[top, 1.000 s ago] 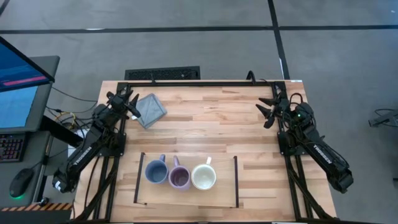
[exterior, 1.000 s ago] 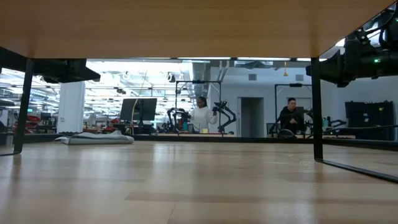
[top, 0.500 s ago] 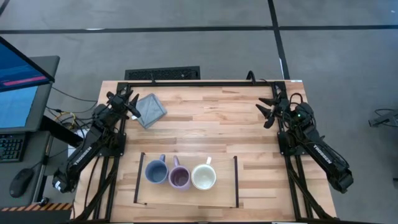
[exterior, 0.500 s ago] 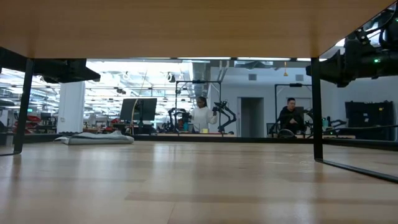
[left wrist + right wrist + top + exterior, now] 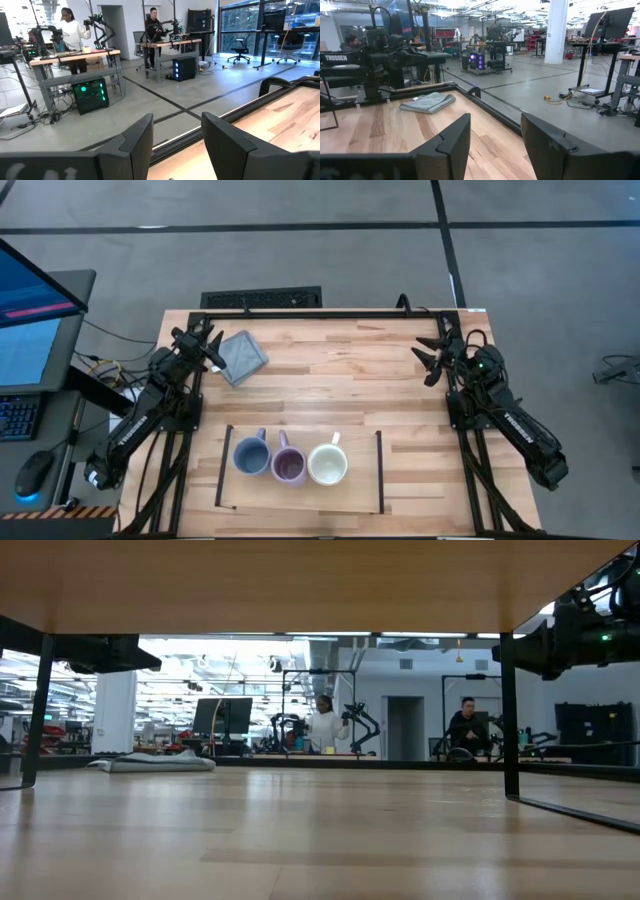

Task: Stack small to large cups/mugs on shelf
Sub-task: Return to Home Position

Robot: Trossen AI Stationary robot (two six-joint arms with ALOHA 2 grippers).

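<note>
The left arm's jaws, spread and empty, hang at the counter's (image 5: 330, 380) ten o'clock, just beside the grey cloth (image 5: 241, 356). The right arm's jaws, likewise spread, hang at two o'clock. Both are well apart from the shelf (image 5: 358, 480) at six o'clock, where the blue mug (image 5: 250, 455), purple mug (image 5: 289, 465) and white mug (image 5: 327, 464) stand in a tight row. The likely risks are a left-arm sweep snagging the cloth, or a bump to one mug passing along the row.

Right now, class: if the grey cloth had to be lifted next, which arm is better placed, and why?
Left. The left gripper sits open beside the grey cloth; the right gripper waits open across the table.
</note>
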